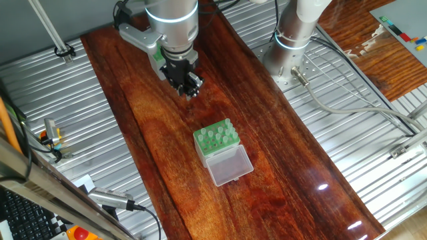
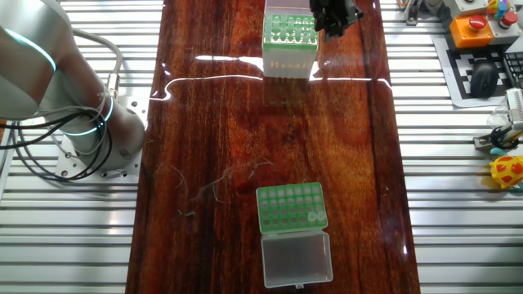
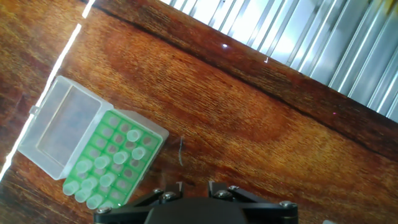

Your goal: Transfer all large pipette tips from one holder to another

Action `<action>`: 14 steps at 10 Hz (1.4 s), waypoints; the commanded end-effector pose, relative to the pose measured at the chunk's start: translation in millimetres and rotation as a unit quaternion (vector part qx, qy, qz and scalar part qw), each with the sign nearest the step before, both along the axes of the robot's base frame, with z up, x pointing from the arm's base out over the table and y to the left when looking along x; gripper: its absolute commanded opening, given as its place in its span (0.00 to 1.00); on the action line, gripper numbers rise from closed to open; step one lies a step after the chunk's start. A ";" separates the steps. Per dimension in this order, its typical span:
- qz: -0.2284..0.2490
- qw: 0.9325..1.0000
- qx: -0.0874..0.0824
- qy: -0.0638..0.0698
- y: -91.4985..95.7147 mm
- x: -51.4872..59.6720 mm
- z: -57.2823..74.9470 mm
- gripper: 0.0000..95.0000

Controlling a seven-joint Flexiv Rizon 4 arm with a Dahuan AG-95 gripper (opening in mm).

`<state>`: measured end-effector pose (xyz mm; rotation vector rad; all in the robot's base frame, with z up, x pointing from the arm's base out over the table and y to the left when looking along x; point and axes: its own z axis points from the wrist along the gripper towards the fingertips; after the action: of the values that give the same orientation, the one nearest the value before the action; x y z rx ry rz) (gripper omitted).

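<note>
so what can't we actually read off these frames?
- Pincer opening: hand view cuts off the fingers at the bottom edge; both fixed views show it small and dark.
- Whether it carries a tip: too small to tell.
- Tall translucent box: appears in both fixed views, in one its top cut by the frame edge, the pincer covering one corner.
- Tip count in the low green rack: part hidden by the hand; too small in the fixed views.
</note>
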<state>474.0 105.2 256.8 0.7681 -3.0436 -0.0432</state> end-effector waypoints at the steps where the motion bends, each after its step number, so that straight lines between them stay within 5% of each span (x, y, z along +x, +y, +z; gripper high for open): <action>1: 0.000 1.000 0.000 0.001 0.0 0.4 0.1 0.20; 2: 0.021 0.999 -0.029 0.026 26.4 2.0 -9.7 0.20; 3: 0.018 0.999 -0.029 0.024 37.5 0.0 -16.3 0.20; 7: 0.021 0.999 -0.032 0.024 34.1 -0.9 -14.1 0.20; 10: 0.049 0.998 -0.026 0.020 34.1 -0.9 -14.1 0.20; 14: 0.052 0.999 0.010 -0.002 38.3 0.1 -17.0 0.20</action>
<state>475.5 144.6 239.6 0.9457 -2.9938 -0.0677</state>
